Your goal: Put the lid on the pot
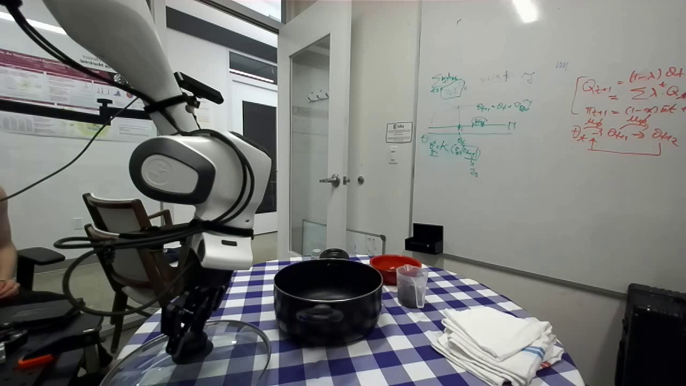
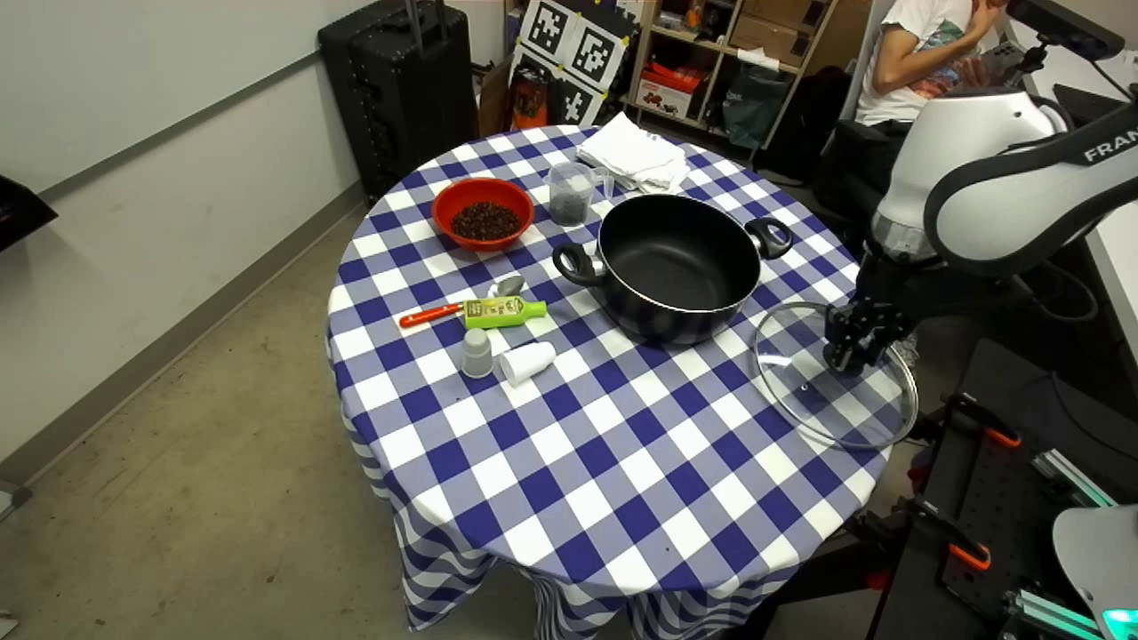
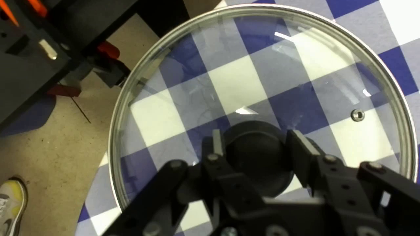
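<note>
The lid point(image 3: 203, 95) is clear round glass with a metal rim and a black centre knob. It also shows in both exterior views point(image 1: 236, 354) point(image 2: 805, 391), at the table's edge below the arm. It is at or just above the cloth; I cannot tell which. My gripper point(image 3: 256, 147) is over the knob, with a finger against each side of it. It also shows in both exterior views point(image 1: 185, 343) point(image 2: 849, 351). The pot point(image 2: 680, 258), wide and black with two side handles, stands upright and uncovered beside the lid. It also shows in an exterior view point(image 1: 327, 305).
A red bowl point(image 2: 484, 213), a clear measuring cup point(image 2: 571, 194) and folded white towels point(image 2: 633, 153) stand beyond the pot. A green bottle point(image 2: 505, 312), a red-handled utensil point(image 2: 431, 316) and two small shakers point(image 2: 477, 354) point(image 2: 527, 362) are on the checkered table.
</note>
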Available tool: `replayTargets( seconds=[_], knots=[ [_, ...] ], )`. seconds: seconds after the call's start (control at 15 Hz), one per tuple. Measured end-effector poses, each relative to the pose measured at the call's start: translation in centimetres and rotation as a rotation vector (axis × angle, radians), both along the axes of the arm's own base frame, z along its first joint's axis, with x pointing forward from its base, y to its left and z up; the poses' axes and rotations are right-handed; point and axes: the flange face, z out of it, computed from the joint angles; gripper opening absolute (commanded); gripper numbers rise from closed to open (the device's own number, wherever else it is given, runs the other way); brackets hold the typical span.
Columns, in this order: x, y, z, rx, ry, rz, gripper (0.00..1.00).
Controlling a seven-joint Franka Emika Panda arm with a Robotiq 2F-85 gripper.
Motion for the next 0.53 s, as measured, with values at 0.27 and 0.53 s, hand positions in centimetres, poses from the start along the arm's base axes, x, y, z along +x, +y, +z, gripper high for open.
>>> replayTargets(
  seconds=[0.27, 0.53],
  knots=[
    [0.1, -2.2, 3.5, -0.041, -0.052, 0.034, 0.25],
    [0.7, -3.3, 9.2, -0.071, -0.118, 0.074, 0.25]
  ],
)
